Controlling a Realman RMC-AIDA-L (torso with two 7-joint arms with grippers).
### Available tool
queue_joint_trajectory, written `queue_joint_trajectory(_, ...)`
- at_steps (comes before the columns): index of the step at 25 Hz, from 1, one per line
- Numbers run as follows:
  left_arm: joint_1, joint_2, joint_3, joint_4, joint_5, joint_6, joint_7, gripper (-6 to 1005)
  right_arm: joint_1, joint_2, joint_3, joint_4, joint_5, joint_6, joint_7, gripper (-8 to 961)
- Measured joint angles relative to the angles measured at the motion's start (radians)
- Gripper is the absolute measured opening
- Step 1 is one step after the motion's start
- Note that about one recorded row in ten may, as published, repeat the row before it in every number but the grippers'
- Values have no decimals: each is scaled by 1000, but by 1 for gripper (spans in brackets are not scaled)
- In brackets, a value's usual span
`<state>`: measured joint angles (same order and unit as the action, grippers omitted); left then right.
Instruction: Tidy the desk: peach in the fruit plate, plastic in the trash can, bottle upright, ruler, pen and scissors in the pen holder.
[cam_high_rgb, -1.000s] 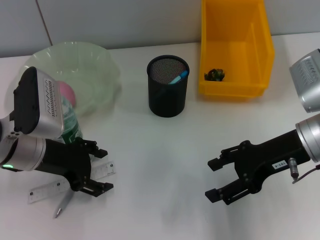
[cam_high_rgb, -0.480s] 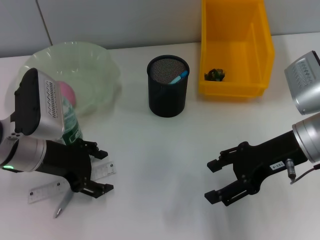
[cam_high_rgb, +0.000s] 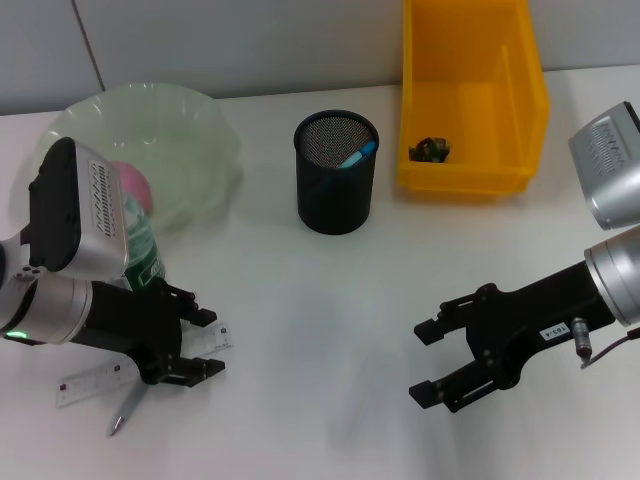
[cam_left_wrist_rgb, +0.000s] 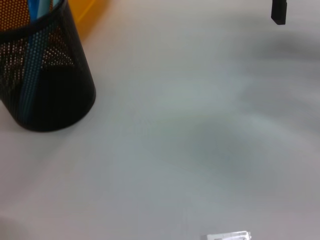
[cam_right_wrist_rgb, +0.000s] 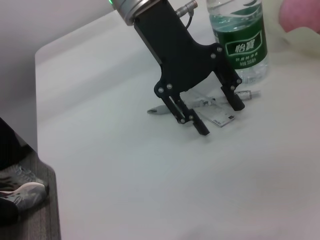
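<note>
The left hand (cam_high_rgb: 196, 346) hung low over the tabletop (cam_high_rgb: 320, 300), fingers spread astride the ruler (cam_high_rgb: 140, 366), apparently to pinch it; a pen (cam_high_rgb: 126, 409) lay just beside. The right hand (cam_high_rgb: 432, 358) idled well apart, also spread.

Two arms, silver housings, black grippers.
Left gripper (cam_high_rgb: 197, 344): green LED on wrist. Right gripper (cam_high_rgb: 428, 358): white label, silver connector, thin cable.

The pen holder (cam_high_rgb: 336, 171) stands mid-bench, fruit plate (cam_high_rgb: 190, 130) to its left, bin (cam_high_rgb: 470, 95) right, ruler (cam_high_rgb: 90, 381) front-left.
</note>
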<state>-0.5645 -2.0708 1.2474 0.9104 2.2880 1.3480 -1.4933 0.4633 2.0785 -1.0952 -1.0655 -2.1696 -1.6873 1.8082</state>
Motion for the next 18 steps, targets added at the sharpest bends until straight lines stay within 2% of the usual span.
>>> queue_joint_trajectory(5, 0, 0, 11, -1, 1, -7, 0, 639, 0, 0, -1, 1, -1, 0, 0, 852)
queue_joint_trajectory(12, -1, -1, 38, -5, -1, -39, -7, 596, 0, 0, -9, 2, -3, 2, 6, 852)
queue_joint_trajectory(18, -2, -1, 49, -6, -4, -36, -9, 514, 3, 0, -11, 4, -23, 12, 13, 851)
